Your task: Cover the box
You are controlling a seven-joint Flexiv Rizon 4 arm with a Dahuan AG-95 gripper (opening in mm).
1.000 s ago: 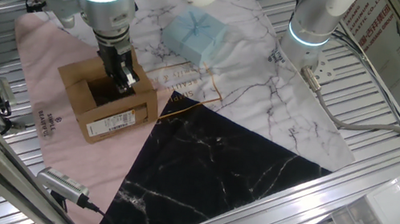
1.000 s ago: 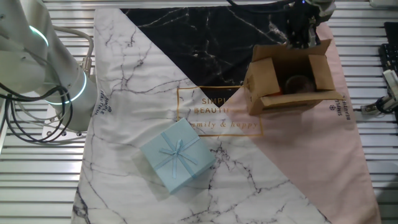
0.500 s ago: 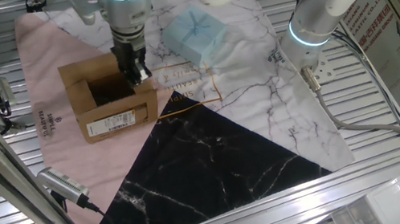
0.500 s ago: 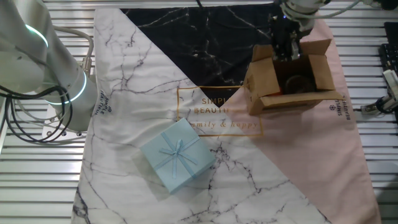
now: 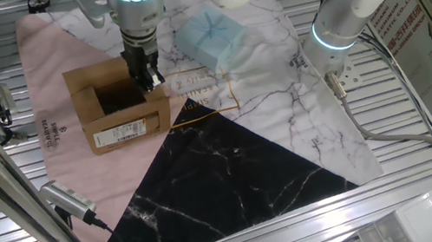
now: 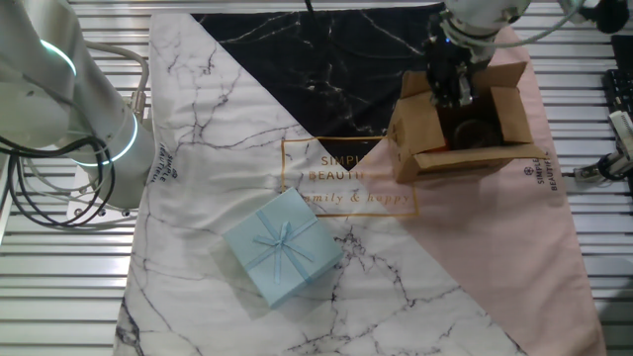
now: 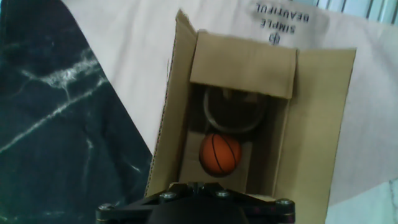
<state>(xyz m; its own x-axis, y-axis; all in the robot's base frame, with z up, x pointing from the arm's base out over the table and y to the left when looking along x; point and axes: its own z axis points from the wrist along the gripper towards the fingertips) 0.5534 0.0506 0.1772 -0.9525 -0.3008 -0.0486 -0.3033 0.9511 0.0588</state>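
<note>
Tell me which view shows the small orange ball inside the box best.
The hand view: it looks straight down into the box at the ball. In both fixed views, the box interior is dark and the ball cannot be made out.

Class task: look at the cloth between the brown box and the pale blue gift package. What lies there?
In the other fixed view, no object lies between the box and the package, only cloth carrying gold printed lettering.

Matt brown corrugated cardboard box (image 5: 116, 111) with a white paper label sits on a smooth printed cloth (image 6: 247, 129) of marble-patterned white, black and pale pink panels. Inside lies a small orange rubbery ball (image 7: 219, 154). Ribbed bare-metal table (image 5: 427, 121) gleams; pale blue paper-wrapped gift package (image 6: 283, 247) looks matt.
</note>
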